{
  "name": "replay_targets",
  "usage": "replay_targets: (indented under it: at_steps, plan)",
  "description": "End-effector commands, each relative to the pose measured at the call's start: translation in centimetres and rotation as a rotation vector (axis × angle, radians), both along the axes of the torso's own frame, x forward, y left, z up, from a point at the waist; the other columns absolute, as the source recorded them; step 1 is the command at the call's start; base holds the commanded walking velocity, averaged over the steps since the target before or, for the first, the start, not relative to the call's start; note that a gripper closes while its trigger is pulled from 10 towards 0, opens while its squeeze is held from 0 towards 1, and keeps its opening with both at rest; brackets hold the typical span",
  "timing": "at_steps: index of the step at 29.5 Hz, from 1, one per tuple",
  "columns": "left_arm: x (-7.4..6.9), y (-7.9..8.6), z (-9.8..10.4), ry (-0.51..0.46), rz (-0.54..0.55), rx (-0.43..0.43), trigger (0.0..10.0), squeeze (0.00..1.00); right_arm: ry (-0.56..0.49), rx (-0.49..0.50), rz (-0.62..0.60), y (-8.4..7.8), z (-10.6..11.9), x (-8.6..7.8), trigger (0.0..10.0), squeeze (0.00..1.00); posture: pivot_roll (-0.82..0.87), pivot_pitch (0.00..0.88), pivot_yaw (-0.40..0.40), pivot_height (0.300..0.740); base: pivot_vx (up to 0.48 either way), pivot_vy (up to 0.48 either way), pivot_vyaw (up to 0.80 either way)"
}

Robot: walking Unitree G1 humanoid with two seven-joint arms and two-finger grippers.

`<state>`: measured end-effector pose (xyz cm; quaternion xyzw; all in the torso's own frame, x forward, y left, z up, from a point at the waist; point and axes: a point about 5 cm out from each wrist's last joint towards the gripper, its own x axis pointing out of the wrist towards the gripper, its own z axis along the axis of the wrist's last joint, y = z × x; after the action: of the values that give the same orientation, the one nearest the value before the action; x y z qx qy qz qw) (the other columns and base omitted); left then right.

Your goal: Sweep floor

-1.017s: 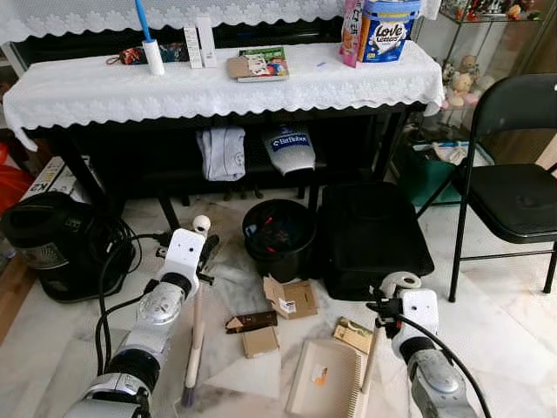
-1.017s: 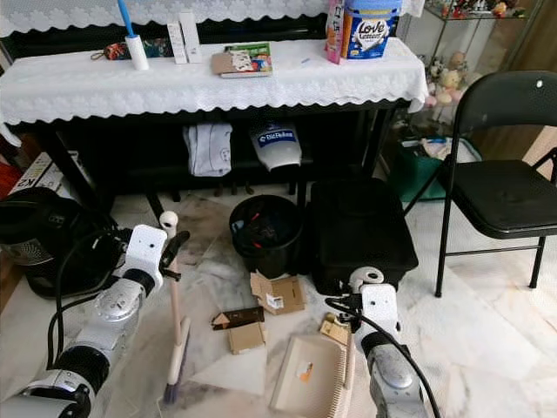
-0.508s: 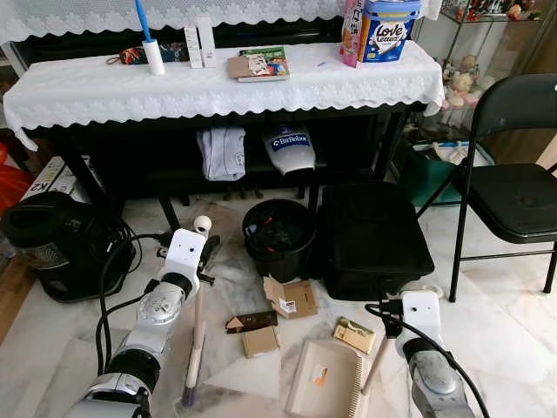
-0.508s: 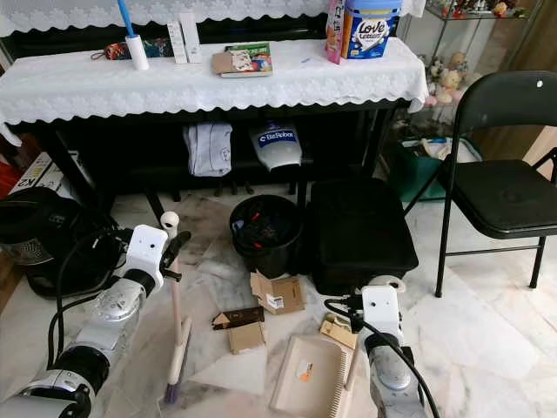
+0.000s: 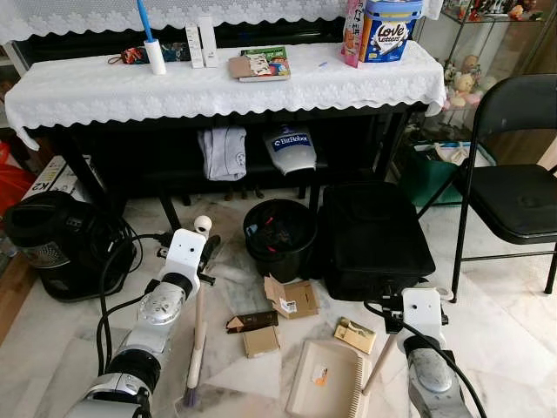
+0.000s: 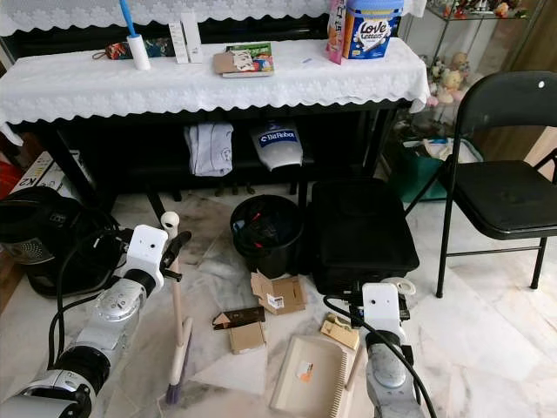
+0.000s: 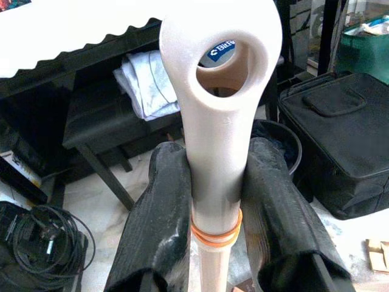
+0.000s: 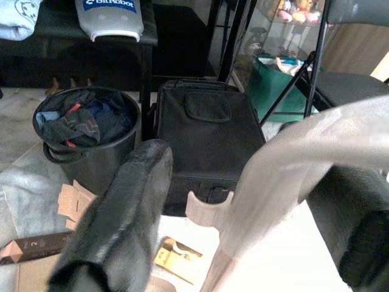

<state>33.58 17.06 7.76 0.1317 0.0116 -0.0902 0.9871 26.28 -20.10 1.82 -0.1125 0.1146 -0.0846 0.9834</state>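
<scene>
Materials and finishes by the piano

Glossy veined marble floor (image 5: pixel 487 305), white lace cloth (image 5: pixel 218 87), matt cream plastic broom handle (image 7: pixel 213 146) and brown cardboard scraps (image 5: pixel 291 299) are seen.

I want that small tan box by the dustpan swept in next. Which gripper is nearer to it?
Right. The right gripper, holding the dustpan handle, sits just beside the small tan box. The left gripper, shut on the broom, is across the litter.

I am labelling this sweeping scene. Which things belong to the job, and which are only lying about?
For the job:
left tool shut on broom
right tool on dustpan
cardboard scraps
bin

Lying about:
black case
folding chair
tissue pack
</scene>
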Motion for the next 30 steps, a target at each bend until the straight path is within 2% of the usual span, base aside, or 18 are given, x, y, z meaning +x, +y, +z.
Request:
replay_targets:
  at_steps: [1, 30]
  plan:
    - [0.23, 0.23, 0.68, -0.034, 0.009, -0.007, 10.0, 0.0, 0.01, -0.01, 0.011, 0.14, -0.2, -0.03, 0.0, 0.0, -0.13, 0.0, 0.046, 0.74, 0.0, 0.0, 0.0]
    - [0.27, 0.22, 0.73, -0.03, -0.001, -0.006, 10.0, 0.0, 0.041, 0.026, 0.019, 0.53, -0.84, -0.24, 0.0, 0.0, -0.12, 0.017, 0.047, 0.74, 0.0, 0.0, 0.0]
